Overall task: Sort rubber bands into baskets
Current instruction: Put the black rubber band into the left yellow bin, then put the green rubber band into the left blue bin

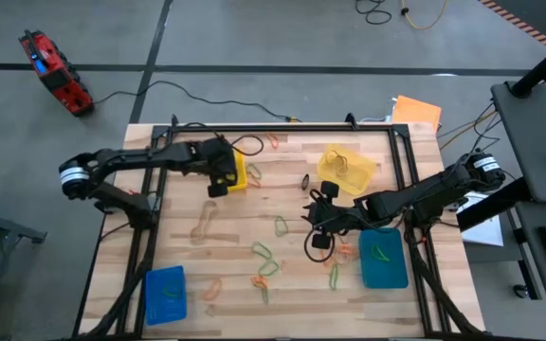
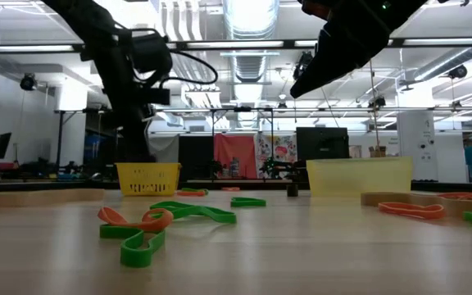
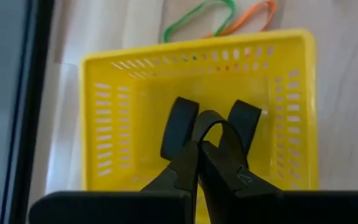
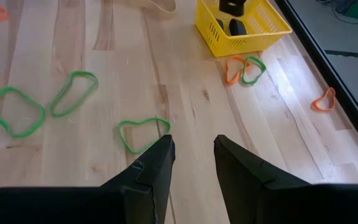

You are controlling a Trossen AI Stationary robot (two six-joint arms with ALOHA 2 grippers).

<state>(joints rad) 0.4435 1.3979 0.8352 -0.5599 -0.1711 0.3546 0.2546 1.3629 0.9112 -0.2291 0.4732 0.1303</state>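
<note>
My left gripper point(image 3: 199, 149) is shut on a black rubber band point(image 3: 180, 124) over the inside of the bright yellow basket point(image 3: 123, 112), at the table's far left point(image 1: 239, 174). My right gripper point(image 4: 194, 152) hangs open above the bare wood near the table's middle point(image 1: 318, 242), nothing between its fingers. Green point(image 4: 143, 134), orange point(image 4: 234, 68) and tan point(image 1: 204, 220) rubber bands lie flat and scattered on the table. The other baskets are pale yellow point(image 1: 346, 169), blue point(image 1: 166, 294) and teal point(image 1: 384, 258), the teal one with a green band in it. My left gripper pinches the black band near its middle point(image 3: 205, 118) between its two shut fingers, which slant down from above the basket. The band stands out past the fingertips as a loop. It hangs inside the basket's walls; whether it touches the floor I cannot tell.
A black frame point(image 1: 282, 128) runs along the table's far edge and sides. An orange sheet point(image 1: 417, 111) lies at the far right corner. Most loose bands lie between the four baskets; the strip along the near edge is mostly bare wood.
</note>
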